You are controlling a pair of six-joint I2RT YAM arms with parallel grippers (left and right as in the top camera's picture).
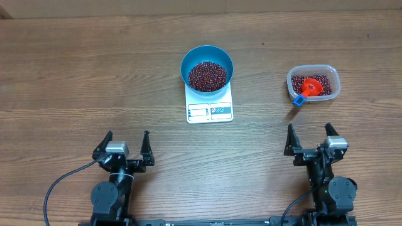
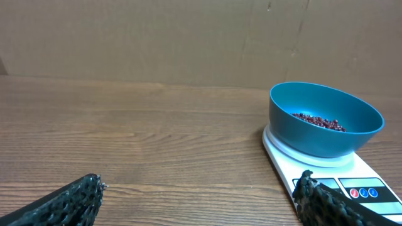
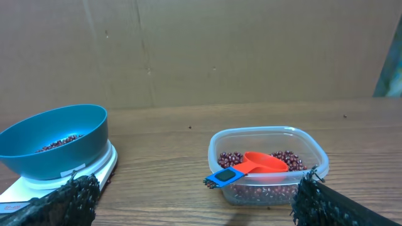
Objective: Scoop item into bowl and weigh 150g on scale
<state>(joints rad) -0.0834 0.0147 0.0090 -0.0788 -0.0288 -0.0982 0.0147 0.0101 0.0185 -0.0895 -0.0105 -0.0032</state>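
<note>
Nearest, left gripper and right gripper sit with jaws spread and empty; beans lie in the bowl on the far scale, so an overfull scoop from the tub at right could overshoot the target.

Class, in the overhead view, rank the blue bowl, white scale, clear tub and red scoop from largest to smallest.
1. blue bowl
2. clear tub and white scale: alike, the scale partly hidden under the bowl, so unranked.
3. red scoop
</note>
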